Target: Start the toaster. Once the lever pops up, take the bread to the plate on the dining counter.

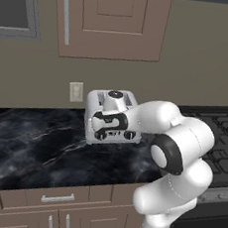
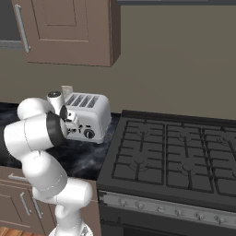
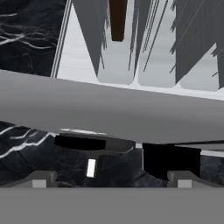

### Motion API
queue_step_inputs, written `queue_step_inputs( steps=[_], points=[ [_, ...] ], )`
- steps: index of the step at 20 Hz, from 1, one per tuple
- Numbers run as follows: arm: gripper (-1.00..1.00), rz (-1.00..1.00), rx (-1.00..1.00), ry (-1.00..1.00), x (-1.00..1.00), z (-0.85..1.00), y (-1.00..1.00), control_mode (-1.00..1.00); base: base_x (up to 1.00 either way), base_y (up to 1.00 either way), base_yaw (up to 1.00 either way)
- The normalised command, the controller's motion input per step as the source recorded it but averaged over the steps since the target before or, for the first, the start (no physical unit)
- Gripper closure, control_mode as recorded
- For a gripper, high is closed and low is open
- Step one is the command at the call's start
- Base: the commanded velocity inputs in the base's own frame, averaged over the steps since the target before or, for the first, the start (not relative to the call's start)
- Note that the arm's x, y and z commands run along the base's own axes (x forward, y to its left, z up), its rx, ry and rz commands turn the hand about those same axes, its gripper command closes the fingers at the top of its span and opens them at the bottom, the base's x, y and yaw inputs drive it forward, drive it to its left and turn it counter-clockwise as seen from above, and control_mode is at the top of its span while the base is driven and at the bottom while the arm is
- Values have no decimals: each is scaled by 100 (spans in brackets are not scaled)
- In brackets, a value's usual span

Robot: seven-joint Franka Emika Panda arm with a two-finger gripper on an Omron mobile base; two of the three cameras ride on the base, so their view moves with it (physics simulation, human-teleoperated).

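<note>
Tool [image 3: 111, 181]: jaws stood wide apart, holding nothing, poised just above the front edge of the toaster [image 1: 111, 117], fingertips [image 3: 41, 179] pointing down toward the levers.

Toaster: boxy, silver-white, four slots, two round black knobs [image 2: 88, 134]; sat at the back of the black marble table [image 1: 37, 148], beside the stove [image 2: 175, 156]. Rigid and likely steady enough to take a downward press on a lever; the small lever would want one fingertip, not a pinch.

Bread [image 3: 117, 19]: dark brown slice, sunk upright in a slot. Judged light, stiff, brittle at the crust; best taken by its top edge, across the thin faces.

Arm: folded tightly, elbow raised, wrist bent forward over the toaster.
</note>
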Motion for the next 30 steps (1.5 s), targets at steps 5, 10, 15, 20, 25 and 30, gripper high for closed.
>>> queue_step_inputs(
  steps=[5, 10, 15, 20, 25, 30],
  points=[
    [-100, 0, 0, -12, -1, 14, 0, -100, 0, 0, 0],
    [-100, 0, 0, -20, -10, 51, 0, -100, 0, 0, 0],
    [-100, 0, 0, -15, -43, 74, -5, -100, 0, 0, 0],
    [-100, 0, 0, -13, -56, 72, -16, -100, 0, 0, 0],
    [-100, -2, 1, -16, -53, 61, -23, -100, 0, 0, 0],
    [-100, -4, 4, -19, -32, 39, -10, -100, 0, 0, 0]
  ],
)
